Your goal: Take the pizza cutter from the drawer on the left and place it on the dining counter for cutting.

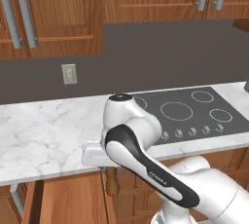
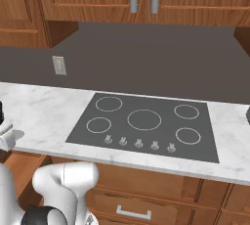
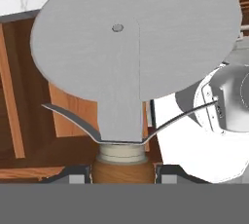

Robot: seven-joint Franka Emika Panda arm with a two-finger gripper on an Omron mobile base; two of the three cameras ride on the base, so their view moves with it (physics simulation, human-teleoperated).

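One pizza cutter [image 3: 131, 57], grey wheel close to the hand camera | gripper [image 3: 119, 172]: two fingertips clamped on its brown handle | five cooktop [image 2: 146, 123] rings, five knobs | arm bent low at the marble counter [image 1: 44, 135] edge, handle tip [image 1: 112, 181] below it

Matt grey metal wheel on the pizza cutter [image 3: 131, 47] above a smooth brown wooden handle, glossy veined white marble counter [image 1: 44, 135] around the matt black cooktop [image 2: 146, 123], reddish wood cabinets [image 1: 73, 13] above.
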